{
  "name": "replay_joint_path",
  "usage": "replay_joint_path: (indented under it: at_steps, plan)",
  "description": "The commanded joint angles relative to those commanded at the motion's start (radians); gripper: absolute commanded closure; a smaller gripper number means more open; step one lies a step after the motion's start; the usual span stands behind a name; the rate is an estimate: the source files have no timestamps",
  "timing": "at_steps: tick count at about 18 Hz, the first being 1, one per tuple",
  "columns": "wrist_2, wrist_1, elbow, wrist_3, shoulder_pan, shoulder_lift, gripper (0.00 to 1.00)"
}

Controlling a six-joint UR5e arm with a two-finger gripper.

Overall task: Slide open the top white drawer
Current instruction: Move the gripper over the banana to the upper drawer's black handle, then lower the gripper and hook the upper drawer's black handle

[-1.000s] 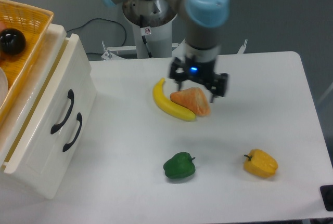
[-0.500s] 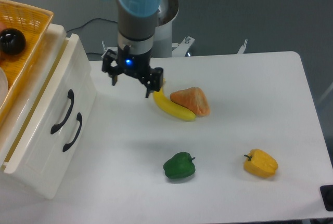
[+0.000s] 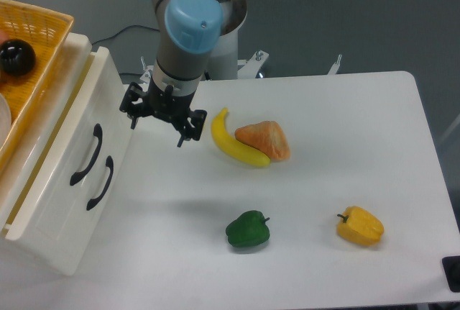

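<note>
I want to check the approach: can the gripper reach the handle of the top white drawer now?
Probably yes. The gripper hangs open just right of the top white drawer, and nothing lies between it and the handle.

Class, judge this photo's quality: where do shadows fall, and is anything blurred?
Fixed camera: even overhead light; soft shadows lie under the green pepper and below the gripper; the white table looks washed out; the gripper's fingertips are slightly soft.

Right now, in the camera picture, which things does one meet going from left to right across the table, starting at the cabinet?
Cabinet handles → gripper → banana → orange wedge-shaped food → yellow pepper. The green pepper sits nearer the camera, below the banana and the wedge, so I leave it out of the order.
</note>
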Motion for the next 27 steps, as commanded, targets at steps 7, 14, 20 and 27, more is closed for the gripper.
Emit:
replay_joint_path:
  at_steps: [7,14,20,27]
  plan:
    - [-0.024,-0.001,0.012,-0.068,-0.037,-0.023,0.00]
    - [-0.032,0.000,0.012,-0.087,-0.060,-0.037,0.00]
    - [-0.043,0.002,0.009,-0.091,-0.101,-0.061,0.00]
    - [-0.052,0.003,0.011,-0.087,-0.101,-0.065,0.00]
